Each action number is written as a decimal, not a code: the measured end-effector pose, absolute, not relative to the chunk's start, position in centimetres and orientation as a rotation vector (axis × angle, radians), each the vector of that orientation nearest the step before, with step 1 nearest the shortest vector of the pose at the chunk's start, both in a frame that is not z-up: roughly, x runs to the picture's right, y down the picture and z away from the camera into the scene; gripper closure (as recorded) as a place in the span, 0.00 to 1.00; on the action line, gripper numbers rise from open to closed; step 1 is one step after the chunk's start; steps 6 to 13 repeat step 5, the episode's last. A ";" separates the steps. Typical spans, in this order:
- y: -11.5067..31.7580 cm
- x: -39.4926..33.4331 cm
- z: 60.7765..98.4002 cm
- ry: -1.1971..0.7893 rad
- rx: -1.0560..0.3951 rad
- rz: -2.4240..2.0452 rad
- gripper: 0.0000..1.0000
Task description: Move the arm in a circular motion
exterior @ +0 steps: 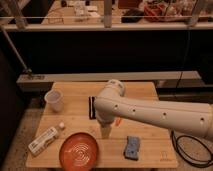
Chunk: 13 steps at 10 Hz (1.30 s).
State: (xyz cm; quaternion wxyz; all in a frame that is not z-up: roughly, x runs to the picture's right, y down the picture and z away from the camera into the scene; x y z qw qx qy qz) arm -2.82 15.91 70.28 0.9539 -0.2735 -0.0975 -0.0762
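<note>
arm: the big cream-white arm (150, 112) is reaching in from the right side and stretching across the wooden table (150, 155), elbow joint bulging over the middle of it

gripper: the gripper (106, 133) is pointing down at the tapered tip, hanging well above the tabletop near the orange plate (79, 150)

step: I'm reading this as mid-sweep, the arm is tracing its circle over the table and not going for any object

next move: looks to me like it's needing to keep curving round at the same height, and watching the plate and the black strip (91, 107) right by the tip

stuff nearby: clear cup (54, 101) sitting at the left, white bottle (44, 140) lying down at the front left, blue sponge-ish thing (132, 147) to the right of the tip, a bit of something orange (118, 120) peeking out under the arm

writing: I'm not making out any brand or label; there are faint marks on the bottle but nothing readable
</note>
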 end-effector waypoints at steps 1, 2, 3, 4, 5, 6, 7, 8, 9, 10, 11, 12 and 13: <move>14.6 -4.5 71.1 -0.209 -0.543 -0.168 0.20; 12.5 -5.8 72.7 -0.210 -0.529 -0.180 0.20; 10.5 -6.6 74.2 -0.206 -0.521 -0.175 0.20; 9.2 -6.8 75.4 -0.198 -0.520 -0.166 0.20; 7.8 -6.6 76.7 -0.183 -0.522 -0.146 0.20; 7.8 -6.6 76.7 -0.183 -0.522 -0.146 0.20; 7.8 -6.6 76.7 -0.183 -0.522 -0.146 0.20; 7.8 -6.6 76.7 -0.183 -0.522 -0.146 0.20; 7.8 -6.6 76.7 -0.183 -0.522 -0.146 0.20; 7.8 -6.6 76.7 -0.183 -0.522 -0.146 0.20; 7.8 -6.6 76.7 -0.183 -0.522 -0.146 0.20; 7.8 -6.6 76.7 -0.183 -0.522 -0.146 0.20; 7.8 -6.6 76.7 -0.183 -0.522 -0.146 0.20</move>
